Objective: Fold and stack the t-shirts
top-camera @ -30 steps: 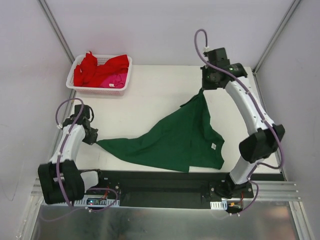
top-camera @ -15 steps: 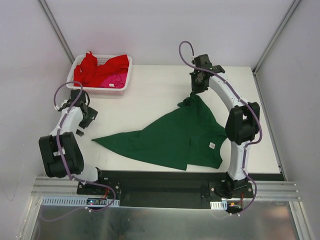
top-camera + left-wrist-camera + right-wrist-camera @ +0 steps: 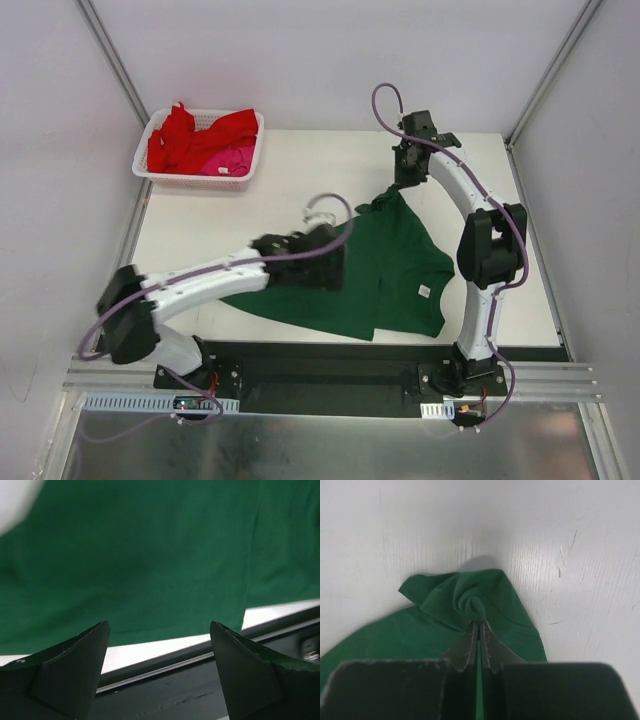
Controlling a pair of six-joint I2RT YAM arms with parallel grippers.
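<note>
A dark green t-shirt (image 3: 400, 260) lies spread on the white table, its small white neck label (image 3: 424, 291) near the front right. My right gripper (image 3: 405, 182) is shut on the shirt's far corner, where the cloth bunches into a twisted knot (image 3: 477, 605) at the fingertips of the right gripper (image 3: 477, 623). The left arm reaches across the shirt's middle, and the left gripper (image 3: 335, 268) hovers over the cloth. In the left wrist view the left gripper (image 3: 159, 626) is open and empty above the green t-shirt (image 3: 150, 555) near its front hem.
A white mesh basket (image 3: 195, 178) stands at the far left corner and holds a red t-shirt (image 3: 185, 135) and a pink one (image 3: 232, 160). A black rail (image 3: 190, 680) runs along the table's near edge. Grey walls enclose the table.
My left gripper let go of the shirt's left corner, opened, and swung right over the shirt's middle. The right gripper kept its hold on the far corner and came down lower.
</note>
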